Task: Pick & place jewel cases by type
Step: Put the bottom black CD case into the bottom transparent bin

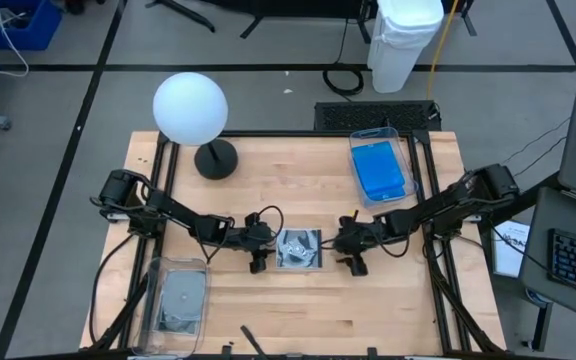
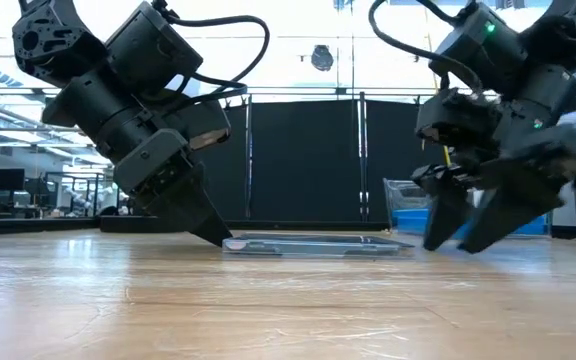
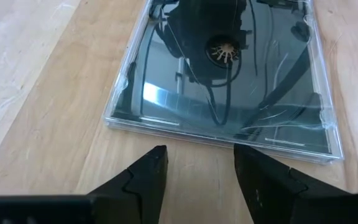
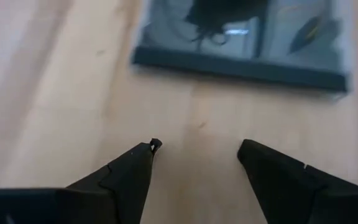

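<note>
On wood table (image 1: pixel 388 300) ctr: dark jewel case (image 1: pixel 299 249) flat | both jaws open

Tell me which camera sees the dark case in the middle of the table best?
The left wrist view: the dark case fills it, sharp, all but its far end. The high view shows it small, the low view only edge-on, the right wrist view blurred and cut off.
</note>
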Motion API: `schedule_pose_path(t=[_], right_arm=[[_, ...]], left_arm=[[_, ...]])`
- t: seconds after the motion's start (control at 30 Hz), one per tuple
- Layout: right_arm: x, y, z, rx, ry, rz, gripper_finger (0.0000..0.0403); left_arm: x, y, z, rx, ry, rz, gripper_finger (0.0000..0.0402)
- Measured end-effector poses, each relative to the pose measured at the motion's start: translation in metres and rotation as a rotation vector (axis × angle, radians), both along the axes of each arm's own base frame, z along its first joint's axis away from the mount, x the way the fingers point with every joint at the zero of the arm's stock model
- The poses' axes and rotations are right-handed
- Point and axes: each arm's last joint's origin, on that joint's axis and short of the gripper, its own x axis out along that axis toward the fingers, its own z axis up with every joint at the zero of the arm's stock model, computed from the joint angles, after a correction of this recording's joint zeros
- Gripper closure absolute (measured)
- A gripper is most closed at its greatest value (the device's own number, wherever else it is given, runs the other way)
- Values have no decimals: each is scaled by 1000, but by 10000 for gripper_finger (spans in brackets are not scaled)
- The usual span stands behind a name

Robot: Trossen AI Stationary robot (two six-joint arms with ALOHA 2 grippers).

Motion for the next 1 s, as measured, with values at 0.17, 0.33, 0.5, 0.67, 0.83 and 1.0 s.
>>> schedule_pose_path(t=[0.17, 0.33, 0.5, 0.67, 0.83, 1.0], right_arm=[[13, -4, -8, -141, -110, -65, 160], [27, -2, -18, -169, -234, -51, 161], [36, 0, -14, -167, -359, -29, 161], [39, 1, 5, -209, -448, 49, 161], [40, 4, 17, -292, -483, 103, 161], [45, 13, 22, -365, -474, 165, 161]], left_arm=[[0, 0, 0, 4, -5, 4, 207], [-1, 0, -1, 8, 3, -2, 206], [-1, 0, -1, 10, 1, 1, 206], [0, 0, 0, 6, -7, 3, 206], [0, 0, 0, 12, -7, -3, 206], [0, 0, 0, 19, -9, -9, 206]])
